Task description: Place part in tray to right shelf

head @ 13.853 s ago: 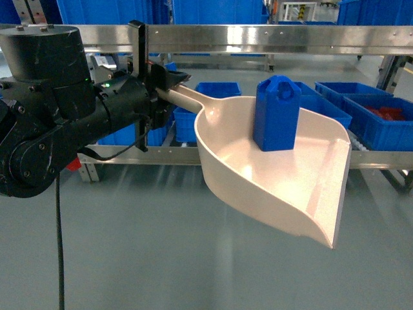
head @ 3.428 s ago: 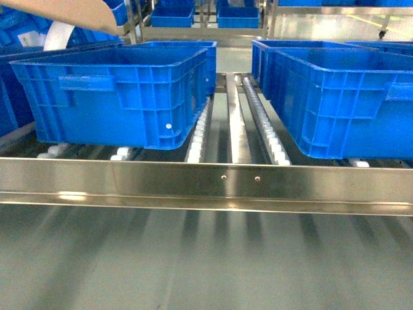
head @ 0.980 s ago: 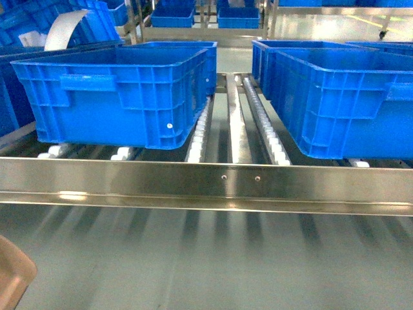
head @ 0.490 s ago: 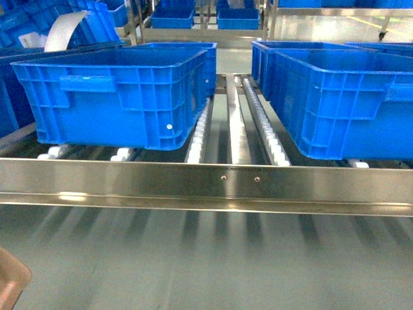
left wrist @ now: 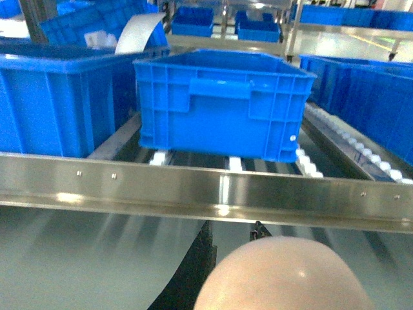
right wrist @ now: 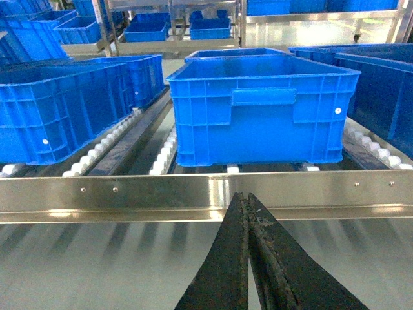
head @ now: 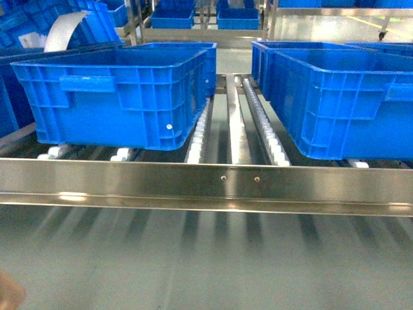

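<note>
Head view: the right shelf (head: 206, 184) fills the width, its shiny front rail running across and white roller tracks (head: 261, 123) leading back from it. Two large blue crates sit on the rollers, the left crate (head: 119, 93) and the right crate (head: 342, 97), set apart by an open lane of rollers at the shelf's middle. Their insides cannot be seen from this angle. More blue bins stand on racks behind. A blurred beige sliver shows at the bottom left corner of the picture, probably an edge of the tray (head: 10, 294). Neither tool shows here.

Left wrist view: the rounded beige end of the tray (left wrist: 284, 274) sits bottom centre, below the shelf's front rail (left wrist: 206, 190). The left tool (left wrist: 235, 248) shows only as dark fingers (left wrist: 197, 265) rising behind the beige piece; it is clenched on the tray. One blue crate (left wrist: 222, 106) stands just behind the rail; its inside is hidden.

Right wrist view: the right tool (right wrist: 248, 213) is clenched, fingertips touching, grasping nothing, short of the front rail (right wrist: 206, 194). A blue crate (right wrist: 261, 110) sits straight ahead, contents hidden.

The part is in none of the views.
</note>
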Controlling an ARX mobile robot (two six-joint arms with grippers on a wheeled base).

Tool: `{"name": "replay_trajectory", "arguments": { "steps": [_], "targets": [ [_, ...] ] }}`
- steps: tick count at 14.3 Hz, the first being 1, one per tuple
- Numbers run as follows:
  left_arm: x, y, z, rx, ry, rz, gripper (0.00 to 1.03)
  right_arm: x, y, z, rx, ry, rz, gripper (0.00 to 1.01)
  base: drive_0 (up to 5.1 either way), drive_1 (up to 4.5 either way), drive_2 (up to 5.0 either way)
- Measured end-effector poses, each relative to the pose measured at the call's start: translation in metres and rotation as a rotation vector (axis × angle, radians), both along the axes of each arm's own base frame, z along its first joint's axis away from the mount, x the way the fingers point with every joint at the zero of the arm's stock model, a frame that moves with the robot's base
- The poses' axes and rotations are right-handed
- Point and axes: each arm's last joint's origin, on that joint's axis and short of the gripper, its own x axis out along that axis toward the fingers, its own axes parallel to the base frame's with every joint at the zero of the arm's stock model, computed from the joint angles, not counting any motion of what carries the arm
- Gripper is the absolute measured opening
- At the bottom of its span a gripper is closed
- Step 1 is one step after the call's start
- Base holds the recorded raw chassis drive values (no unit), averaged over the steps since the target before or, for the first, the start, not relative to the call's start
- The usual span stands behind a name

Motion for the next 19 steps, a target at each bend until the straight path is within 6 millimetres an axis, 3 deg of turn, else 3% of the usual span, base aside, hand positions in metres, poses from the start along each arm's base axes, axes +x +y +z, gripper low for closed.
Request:
{"name": "replay_trajectory", "arguments": {
  "steps": [8,14,19],
  "targets": [
    [-0.0037,0.0001,0.0029,0.000,-0.039,0.003,0.12,0.0000,0.0000,0.0000,0.000,0.000,0.000,0.05,0.0,0.00,0.0],
    [-0.0037,0.0001,0.0029,0.001,-0.039,0.003,0.12,0.0000,0.0000,0.0000,0.000,0.000,0.000,0.99,0.0,0.00,0.0],
    [-0.0037,0.0001,0.0029,0.001,-0.039,0.003,0.12,0.0000,0.0000,0.0000,0.000,0.000,0.000,0.98,0.0,0.00,0.0]
  ]
}}
